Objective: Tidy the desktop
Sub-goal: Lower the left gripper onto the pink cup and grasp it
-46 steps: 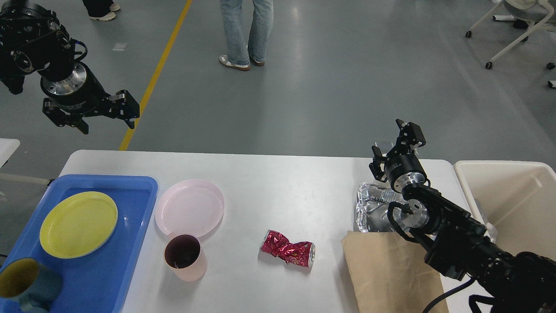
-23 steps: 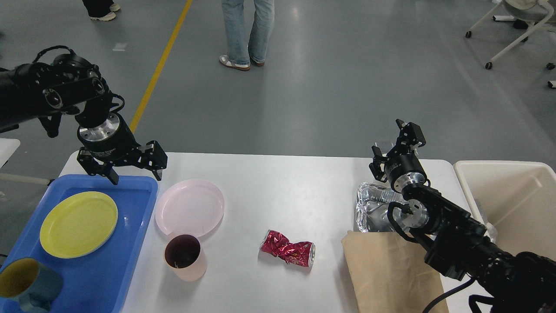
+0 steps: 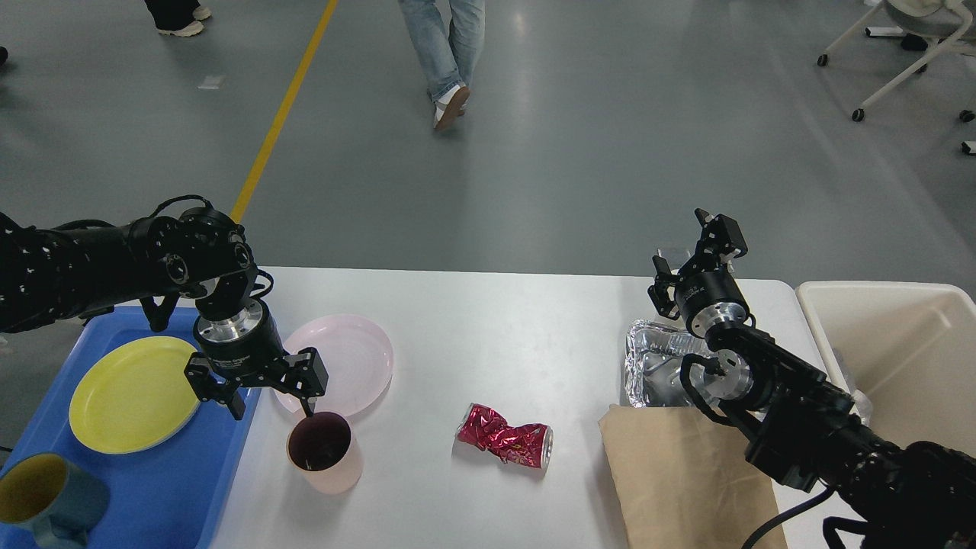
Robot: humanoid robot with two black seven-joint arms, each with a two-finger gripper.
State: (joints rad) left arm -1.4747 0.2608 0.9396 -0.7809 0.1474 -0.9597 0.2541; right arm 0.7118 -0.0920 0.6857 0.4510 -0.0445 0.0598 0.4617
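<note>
The white desktop carries a pink plate, a pink cup, a crushed red can, a crumpled foil tray and a brown paper bag. My left gripper is open, pointing down, between the blue tray and the pink cup, its right finger just above the cup's rim. My right gripper is open and empty, raised above the table's far right edge behind the foil tray.
The blue tray holds a yellow plate and a blue-and-yellow mug. A beige bin stands right of the table. A person walks on the floor beyond; a chair stands far right.
My left arm has swung down and to the right, from high above the floor to just over the pink cup's left rim. The right arm has not moved. The person behind has stepped.
</note>
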